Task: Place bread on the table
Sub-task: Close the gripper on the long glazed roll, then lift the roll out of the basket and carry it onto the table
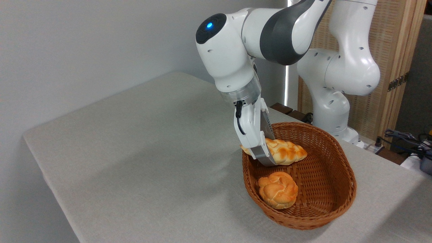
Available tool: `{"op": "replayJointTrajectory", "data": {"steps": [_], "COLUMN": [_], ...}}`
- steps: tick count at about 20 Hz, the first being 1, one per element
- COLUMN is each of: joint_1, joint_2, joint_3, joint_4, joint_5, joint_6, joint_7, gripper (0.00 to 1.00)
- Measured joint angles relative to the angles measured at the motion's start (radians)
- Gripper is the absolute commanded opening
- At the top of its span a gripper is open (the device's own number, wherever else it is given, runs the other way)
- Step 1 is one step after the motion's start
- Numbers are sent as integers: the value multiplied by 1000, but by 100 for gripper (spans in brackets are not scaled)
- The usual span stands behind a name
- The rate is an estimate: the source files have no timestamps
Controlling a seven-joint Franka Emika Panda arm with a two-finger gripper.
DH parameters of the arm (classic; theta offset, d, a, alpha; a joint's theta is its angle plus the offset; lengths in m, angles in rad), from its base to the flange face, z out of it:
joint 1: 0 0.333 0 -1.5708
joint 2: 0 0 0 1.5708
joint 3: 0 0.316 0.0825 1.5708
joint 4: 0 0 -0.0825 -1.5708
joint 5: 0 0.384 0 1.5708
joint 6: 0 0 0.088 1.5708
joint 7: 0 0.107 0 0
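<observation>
- Bread (pixel 287 151), the long flat braided loaf, golden with toasted orange-brown patches and pointed ends, lies inside the brown oval wicker basket (pixel 341 189), towards its far left rim and seemingly raised a little off the floor, though I cannot be sure of that.
- The loaf's long axis runs roughly left to right across the basket; its left tip pokes out beside the pincer and its right end points into the open middle of the basket.
- The white arm's two-finger gripper (pixel 266 158) comes down from above and from the left, and its fingers cross the left part of the loaf, square to its length.
- The near finger hides the far one, so how wide the jaws stand cannot be read; they are open at the loaf, which is not held.
- A smaller round knotted bun (pixel 278 189) sits nearer the camera in the same basket, apart from the loaf.
- The large light grey, cloth-like table (pixel 141 145) lies bare to the left of the basket.
</observation>
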Motion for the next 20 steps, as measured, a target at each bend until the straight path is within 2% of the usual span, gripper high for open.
{"op": "replayJointTrajectory", "data": {"steps": [17,20], "joint_1": [1,2], "joint_2": [-4,-5], "joint_3": [0,-1], "joint_4": [0,38], "joint_5": [2,2], "joint_6": [-3,-41], "joint_7": [0,0], "gripper": [18,19]}}
